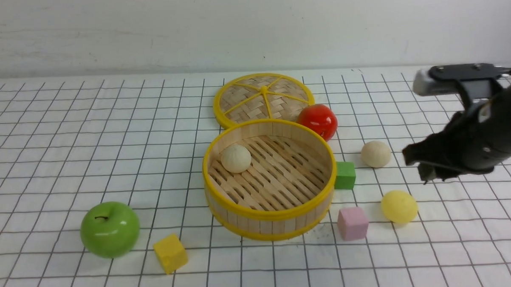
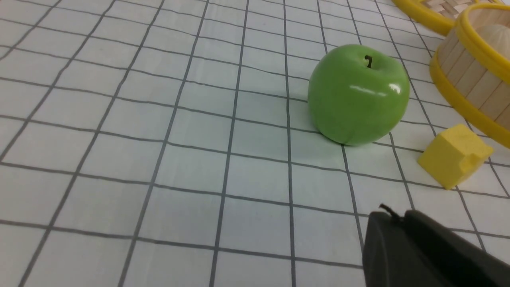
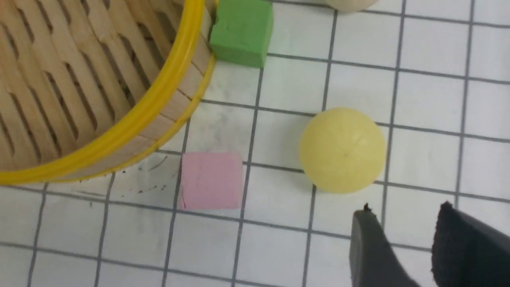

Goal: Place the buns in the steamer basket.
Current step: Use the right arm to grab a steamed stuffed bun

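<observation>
Steamer basket point(image 1: 270, 228) stands at the centre of the bench point(image 1: 47, 146). One cream bun point(image 1: 236, 158) lies on its slatted floor, far-left side. Second cream bun point(image 1: 375, 153) and yellow bun point(image 1: 399, 206) lie on the bench, right of the basket.

Right tool point(image 3: 406, 227): released, empty, right of both loose buns.

Left tool point(image 2: 400, 219): clenched, grasping nothing.

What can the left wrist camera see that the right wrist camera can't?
Only the left wrist view: a green apple, a yellow cube, a sliver of the lid, and a bun inside the basket. Only the right wrist view: a yellow bun, a pink cube, a green cube, and the edge of a cream bun on the table. Both: the basket and the checked table.
</observation>
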Robot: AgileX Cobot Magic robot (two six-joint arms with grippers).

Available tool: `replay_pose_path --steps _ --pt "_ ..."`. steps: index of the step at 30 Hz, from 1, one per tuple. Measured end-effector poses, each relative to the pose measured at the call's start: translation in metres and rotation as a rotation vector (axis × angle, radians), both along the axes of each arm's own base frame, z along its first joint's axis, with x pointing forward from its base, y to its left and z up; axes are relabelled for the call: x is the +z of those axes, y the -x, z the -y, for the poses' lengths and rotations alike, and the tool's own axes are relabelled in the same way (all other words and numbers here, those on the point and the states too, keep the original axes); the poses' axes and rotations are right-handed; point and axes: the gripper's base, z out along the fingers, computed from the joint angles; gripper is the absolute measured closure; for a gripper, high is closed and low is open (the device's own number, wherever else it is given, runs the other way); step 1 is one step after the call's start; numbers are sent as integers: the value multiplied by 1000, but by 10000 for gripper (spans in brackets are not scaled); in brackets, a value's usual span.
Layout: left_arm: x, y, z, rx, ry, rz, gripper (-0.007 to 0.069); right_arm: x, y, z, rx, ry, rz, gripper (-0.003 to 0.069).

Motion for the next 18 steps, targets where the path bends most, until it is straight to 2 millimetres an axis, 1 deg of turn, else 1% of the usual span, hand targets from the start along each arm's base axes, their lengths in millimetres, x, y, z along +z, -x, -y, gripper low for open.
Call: replay_pose_path --steps 1,2,3,6,8,11,13,14,15,16,18 --pt "0 0 0 0 0 0 586 -6 -8 -2 -18 3 -17 418" --pt "0 0 0 0 0 0 586 -6 -8 -2 -14 10 -15 418" --pt "0 0 0 0 0 0 586 -18 -20 -5 -52 11 -43 417" --pt "0 0 0 0 0 0 586 -36 -34 -5 -105 34 -65 417" --pt "0 0 0 0 0 0 586 -42 -37 -4 -120 40 -67 417" --pt "0 0 0 0 0 0 586 -58 -45 -5 -152 43 -77 417" --pt "0 0 0 0 0 0 585 -65 -48 -6 -154 44 -87 417" --pt "0 0 0 0 0 0 585 -65 -48 -6 -154 43 -86 417" --pt "0 0 0 0 0 0 585 -73 -50 -7 -155 48 -101 417" --pt "0 0 0 0 0 0 583 -75 -50 -7 -155 50 -107 417" --pt "0 0 0 0 0 0 580 -85 -53 -8 -155 56 -128 417"
